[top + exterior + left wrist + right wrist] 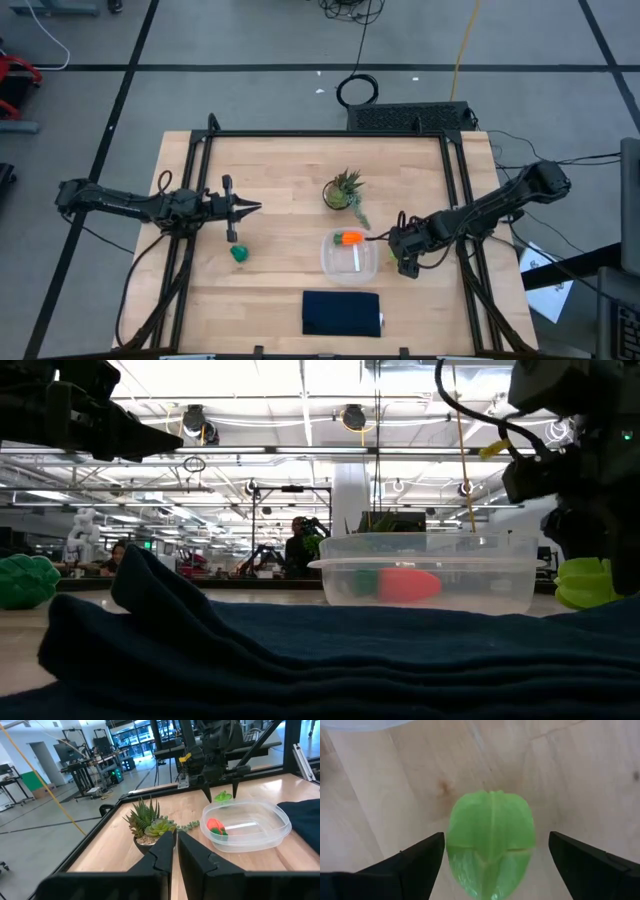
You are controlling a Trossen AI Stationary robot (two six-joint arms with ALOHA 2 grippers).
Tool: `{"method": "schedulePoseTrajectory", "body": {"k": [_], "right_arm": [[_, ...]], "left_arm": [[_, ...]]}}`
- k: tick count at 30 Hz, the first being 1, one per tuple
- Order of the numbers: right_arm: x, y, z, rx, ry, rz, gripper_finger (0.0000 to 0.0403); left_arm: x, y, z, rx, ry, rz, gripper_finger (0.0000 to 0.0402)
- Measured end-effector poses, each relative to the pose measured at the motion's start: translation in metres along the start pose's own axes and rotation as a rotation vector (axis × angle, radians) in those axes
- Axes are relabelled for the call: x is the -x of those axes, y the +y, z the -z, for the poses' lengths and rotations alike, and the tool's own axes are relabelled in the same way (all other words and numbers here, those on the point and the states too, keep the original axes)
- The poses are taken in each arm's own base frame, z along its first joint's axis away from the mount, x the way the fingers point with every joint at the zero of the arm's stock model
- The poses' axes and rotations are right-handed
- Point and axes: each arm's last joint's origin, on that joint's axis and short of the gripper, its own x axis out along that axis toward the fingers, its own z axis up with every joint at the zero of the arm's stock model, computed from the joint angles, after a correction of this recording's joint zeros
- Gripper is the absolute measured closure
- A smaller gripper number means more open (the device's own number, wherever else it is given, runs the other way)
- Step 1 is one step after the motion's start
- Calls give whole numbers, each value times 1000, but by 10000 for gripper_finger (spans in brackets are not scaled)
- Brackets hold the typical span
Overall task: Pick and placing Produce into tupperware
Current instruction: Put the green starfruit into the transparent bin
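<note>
Grey taped floor (250,40) (ceiling lights (352,416))

Carrot (349,238) inside tupperware (335,263); lime-green piece (491,840), dark green piece (239,254) outside.

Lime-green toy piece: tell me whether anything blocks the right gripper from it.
Nothing visible does. The right gripper is open with the lime-green toy piece between its fingers on bare wood, beside the clear plastic container holding the orange carrot.

Both arms were dark, slender and jointed, with black cables trailing beside them; the left gripper (175,851) ended in two matte black, wedge-shaped fingers; the right gripper (492,852) had similar flat black fingers (415,860); a yellow tag sat on the right wrist housing.
</note>
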Motion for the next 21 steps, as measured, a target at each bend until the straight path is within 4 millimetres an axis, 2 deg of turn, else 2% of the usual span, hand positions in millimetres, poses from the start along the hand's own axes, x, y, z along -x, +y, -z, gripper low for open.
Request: {"method": "schedulePoseTrajectory", "body": {"k": [8, 14, 21], "right_arm": [[-16, -9, 11, -20, -10, -4, 53], [-17, -11, 13, -7, -1, 4, 55], [-15, -11, 13, 3, -13, -2, 104]], "left_arm": [[0, 0, 0, 0, 0, 0, 371], [0, 0, 0, 1, 0, 0, 371], [0, 0, 0, 2, 0, 0, 371]]}}
